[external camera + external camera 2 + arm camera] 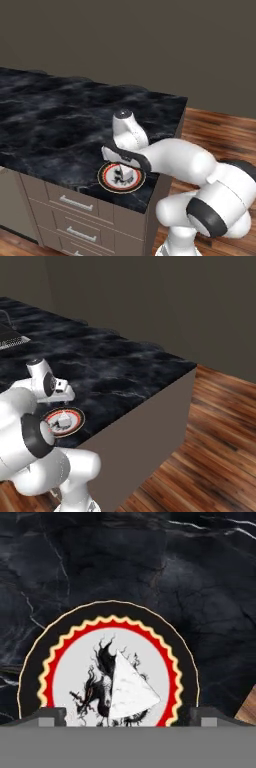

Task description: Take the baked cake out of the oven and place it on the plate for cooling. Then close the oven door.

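Note:
A white wedge of cake (131,689) lies on a round plate (75,637) that has a black rim, a red and yellow wavy ring and a dark figure on its grey centre. The plate (105,178) sits near the front corner of the black marble counter. My gripper (127,716) hangs straight above it, open. Its fingertips (50,715) stand wide to either side of the cake and touch nothing. The hand (59,392) is over the plate (76,417), and the cake (126,174) shows just below it. The oven and the oven door are out of view.
The black marble counter (60,115) stretches back and left, and grey drawers (75,202) with bar handles lie under its front edge. The counter ends just right of the plate, over a wooden floor (210,456). A dark grated thing (10,338) sits at the far left.

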Controlling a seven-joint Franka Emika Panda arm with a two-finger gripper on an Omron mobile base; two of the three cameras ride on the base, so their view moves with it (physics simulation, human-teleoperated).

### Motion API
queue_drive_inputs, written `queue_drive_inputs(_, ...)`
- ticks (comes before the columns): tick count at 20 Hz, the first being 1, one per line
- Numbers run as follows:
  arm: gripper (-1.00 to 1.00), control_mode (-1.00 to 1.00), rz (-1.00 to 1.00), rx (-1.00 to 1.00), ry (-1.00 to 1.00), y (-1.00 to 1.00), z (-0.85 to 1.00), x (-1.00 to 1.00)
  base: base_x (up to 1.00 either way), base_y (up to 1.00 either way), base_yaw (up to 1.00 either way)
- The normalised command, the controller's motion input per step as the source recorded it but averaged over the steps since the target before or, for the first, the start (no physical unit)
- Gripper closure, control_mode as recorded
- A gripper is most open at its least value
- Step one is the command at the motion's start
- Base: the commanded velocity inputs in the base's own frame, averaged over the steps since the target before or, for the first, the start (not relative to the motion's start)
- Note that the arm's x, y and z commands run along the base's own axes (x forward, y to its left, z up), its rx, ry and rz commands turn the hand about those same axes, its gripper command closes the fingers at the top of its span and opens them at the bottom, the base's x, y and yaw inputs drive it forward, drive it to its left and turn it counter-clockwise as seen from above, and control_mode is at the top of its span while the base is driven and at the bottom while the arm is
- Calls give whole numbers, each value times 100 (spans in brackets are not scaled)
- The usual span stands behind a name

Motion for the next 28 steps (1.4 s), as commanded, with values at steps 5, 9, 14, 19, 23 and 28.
queue_drive_inputs(5, -100, -100, -1, 0, -28, -41, 100, -74, 0, 0, 0)
queue_drive_inputs(9, -100, -100, -2, 0, -15, -72, 86, -84, 0, 0, 0)
queue_drive_inputs(14, -100, -100, -1, 0, -3, -79, 62, -73, 0, 0, 0)
queue_drive_inputs(19, -100, -100, 0, 5, 5, -61, 43, -46, 0, 0, 0)
queue_drive_inputs(23, -100, -100, 0, 2, 25, -34, 14, -28, 0, 0, 0)
queue_drive_inputs(28, -100, -100, -1, 0, 38, -7, -3, 1, 0, 0, 0)
